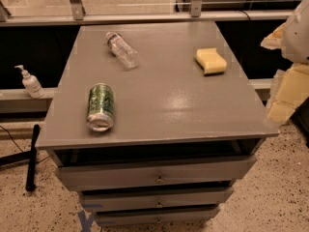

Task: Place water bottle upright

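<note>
Water bottle (122,50) lies on its side at the far left of the table (174,105), its white cap pointing toward the back edge and its base aimed roughly at the middle. I judge it light and thin-walled. The clear ribbed plastic will likely give under a hard squeeze, and the round side can roll. A moderate grip across the ribbed body, clear of the label band near the cap, looks like the best hold before I tip it onto its base. I cannot make out whether any water is inside.

Nearer the front and well apart from it, a green can (101,106) also lies on its side, one end facing the front edge. I cannot say if it is opened or full. A yellow sponge (211,61) rests at the far right. A white pump bottle (30,82) stands on a ledge off to the left.

My claw (288,88) hangs beyond the table's right edge, well away from the water bottle. It is open.
</note>
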`<state>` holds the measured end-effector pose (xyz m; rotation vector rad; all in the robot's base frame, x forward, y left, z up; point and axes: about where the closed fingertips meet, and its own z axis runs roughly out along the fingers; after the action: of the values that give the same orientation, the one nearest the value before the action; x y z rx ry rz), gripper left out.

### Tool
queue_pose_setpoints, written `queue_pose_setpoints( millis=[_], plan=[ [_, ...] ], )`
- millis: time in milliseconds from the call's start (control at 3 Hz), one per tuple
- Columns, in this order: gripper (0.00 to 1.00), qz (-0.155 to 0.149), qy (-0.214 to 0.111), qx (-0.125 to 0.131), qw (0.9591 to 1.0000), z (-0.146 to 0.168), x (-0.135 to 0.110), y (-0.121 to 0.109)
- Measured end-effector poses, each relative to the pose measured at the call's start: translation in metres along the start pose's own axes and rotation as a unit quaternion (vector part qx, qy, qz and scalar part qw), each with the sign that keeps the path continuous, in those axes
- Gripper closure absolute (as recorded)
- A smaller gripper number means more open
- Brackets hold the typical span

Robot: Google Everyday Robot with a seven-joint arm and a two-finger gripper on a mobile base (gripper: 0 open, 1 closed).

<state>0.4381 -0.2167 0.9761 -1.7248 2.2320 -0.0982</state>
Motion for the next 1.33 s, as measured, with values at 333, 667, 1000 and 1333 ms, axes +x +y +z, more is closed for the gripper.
queue_pose_setpoints(
  millis=[333,667,1000,1333],
  plan=[
    [0.00,0.006,-0.014,0.007,0.9999,0.011,-0.040,-0.010],
    [0.00,0.037,-0.021,0.007,0.9991,0.013,-0.056,-0.011],
    [0.00,0.038,-0.021,0.007,0.9990,0.013,-0.055,-0.011],
    [0.00,0.046,-0.032,0.012,0.9984,0.011,-0.057,-0.013]
  ],
)
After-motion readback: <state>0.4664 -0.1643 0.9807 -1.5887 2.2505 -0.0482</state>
